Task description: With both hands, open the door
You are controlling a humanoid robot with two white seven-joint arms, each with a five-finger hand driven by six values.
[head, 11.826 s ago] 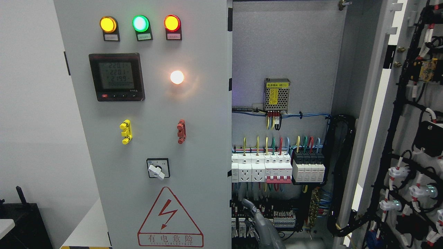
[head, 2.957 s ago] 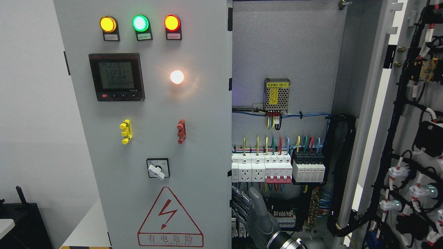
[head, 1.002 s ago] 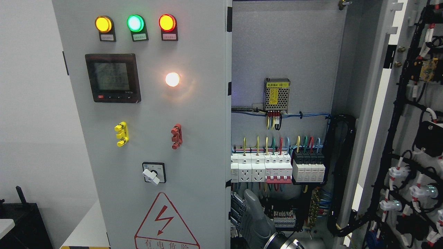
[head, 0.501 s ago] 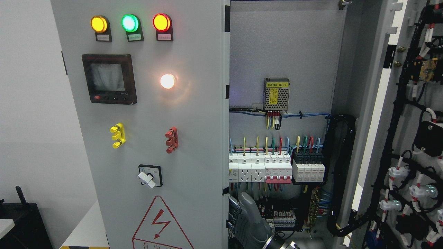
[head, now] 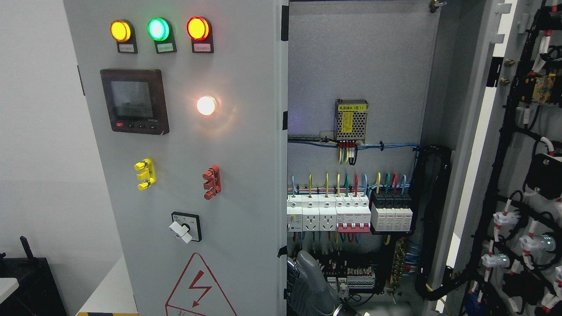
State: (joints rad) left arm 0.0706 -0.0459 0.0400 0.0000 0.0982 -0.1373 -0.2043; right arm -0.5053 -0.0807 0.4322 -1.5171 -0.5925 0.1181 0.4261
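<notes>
Right hand [head: 307, 283] sits low at the bottom edge of frame, its arm coming in right of centre. It's tucked just inside the free edge of the left door [head: 237, 184], w/ a grey thumb-like part sticking up beside the edge. Can't tell if it's clasped on the edge or only pressed against it; the door hides most of it. The low placement makes sense: down there the edge is bare, w/ no lamps or switches, and pushing at the free edge, far from the hinges, gives the most leverage.

Left door stands ajar and angled out toward the camera, so its front face shows: three indicator lamps [head: 158, 29] up top, meter [head: 134, 101] below them, white lamp [head: 206, 105] lit, rotary switch [head: 185, 227] lower down, and a warning triangle [head: 197, 289] cut off by the frame. The gap at its edge already shows the cabinet interior: power supply [head: 351, 120] on the back panel, a row of breakers [head: 351, 215] and terminal strips below them, right by the hand. Risk, imo: the hand is close to live-looking wiring, so it should stay on the door edge, not drift inward.

Right door [head: 527, 184] is already swung fully out, its inner side w/ cable looms facing us. Judgement: that half is done and the left door is partway. Left hand not in view.
</notes>
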